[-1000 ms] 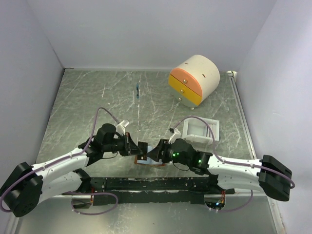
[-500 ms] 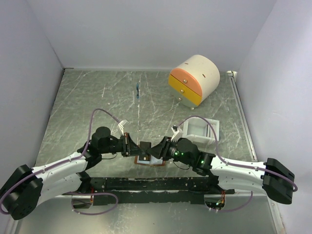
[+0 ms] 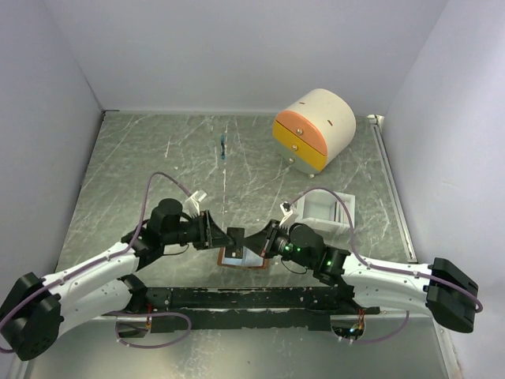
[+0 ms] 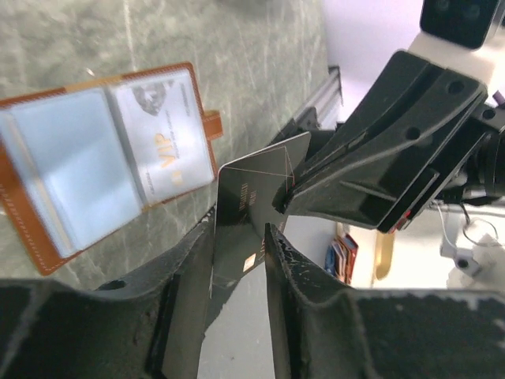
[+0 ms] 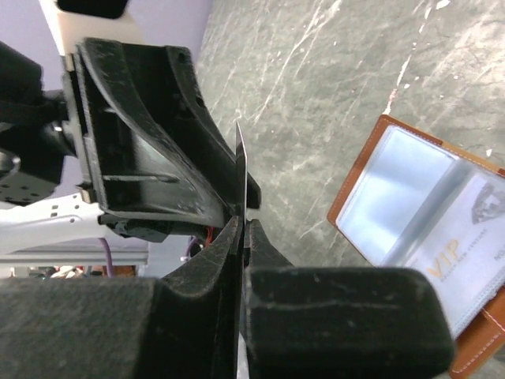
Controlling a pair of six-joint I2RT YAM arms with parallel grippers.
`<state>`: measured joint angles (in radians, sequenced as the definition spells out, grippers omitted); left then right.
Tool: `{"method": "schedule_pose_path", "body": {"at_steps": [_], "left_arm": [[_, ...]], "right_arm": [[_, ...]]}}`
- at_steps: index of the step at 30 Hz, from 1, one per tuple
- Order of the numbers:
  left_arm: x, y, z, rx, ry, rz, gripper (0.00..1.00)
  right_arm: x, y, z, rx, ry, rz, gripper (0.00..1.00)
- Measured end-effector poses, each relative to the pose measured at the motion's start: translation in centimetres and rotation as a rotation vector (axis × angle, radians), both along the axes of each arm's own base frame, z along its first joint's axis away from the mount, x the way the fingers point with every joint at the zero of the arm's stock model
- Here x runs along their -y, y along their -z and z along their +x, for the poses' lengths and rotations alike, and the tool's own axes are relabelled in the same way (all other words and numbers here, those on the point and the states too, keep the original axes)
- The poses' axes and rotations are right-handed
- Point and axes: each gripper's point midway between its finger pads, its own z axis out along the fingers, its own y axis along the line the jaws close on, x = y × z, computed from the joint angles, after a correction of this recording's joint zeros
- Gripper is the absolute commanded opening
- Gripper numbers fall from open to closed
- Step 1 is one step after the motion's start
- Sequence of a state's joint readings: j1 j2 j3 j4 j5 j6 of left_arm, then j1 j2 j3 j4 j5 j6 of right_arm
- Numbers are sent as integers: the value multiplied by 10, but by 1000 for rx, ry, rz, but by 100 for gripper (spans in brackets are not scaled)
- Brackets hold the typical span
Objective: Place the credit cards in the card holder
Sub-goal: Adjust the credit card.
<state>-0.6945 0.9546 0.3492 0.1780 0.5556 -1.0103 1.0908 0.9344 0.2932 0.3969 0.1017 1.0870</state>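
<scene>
Credit card: dark and thin, chip on the visible face; up in the air between the left gripper and the right gripper, just above the open card holder, touching neither it nor the table.
Handling: judged light, stiff yet springy, slick on both faces, awkward to lift off a flat top; best pinched flat across the faces near 1 short end, leaving the other end free for the pocket.
Heading: long axis running across the line from the left gripper to the right gripper; edge-on in the right wrist view, so faces turned sideways, not level with the table.
Right gripper: closed tight on the card's far corner.
Left gripper: parted, 1 finger on either side of the card's near edge, no squeeze visible.
Card holder: flat on the table, spread open, pale pockets up; 1 VIP card seated in the pocket beside the tab, other pocket apparently vacant.
Risk: slip or twist during the hand-over.
</scene>
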Motion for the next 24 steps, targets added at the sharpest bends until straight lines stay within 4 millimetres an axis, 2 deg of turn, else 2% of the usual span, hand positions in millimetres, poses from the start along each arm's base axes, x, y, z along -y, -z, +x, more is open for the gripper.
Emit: {"method": "schedule_pose_path", "body": {"at_steps": [4,8,12,16,21,24], "left_arm": [[-9,-3,13,29,-79,74,48],[-21,6,26,24,-166,181,39],[-34,28,30,-8,-219,283,35],[-36,48,32,-48,-224,343,33],[-44,86,22,-125,-209,428,33],[-49,99,16,-147,-204,449,32]], "right_arm": [[7,11,3,-6,28,-19,0],[14,34,7,-32,61,-88,0],[21,54,12,-55,106,-162,0],[31,66,19,-72,153,-208,0],[41,74,24,-97,202,-229,0],[48,82,24,-113,217,-239,0]]}}
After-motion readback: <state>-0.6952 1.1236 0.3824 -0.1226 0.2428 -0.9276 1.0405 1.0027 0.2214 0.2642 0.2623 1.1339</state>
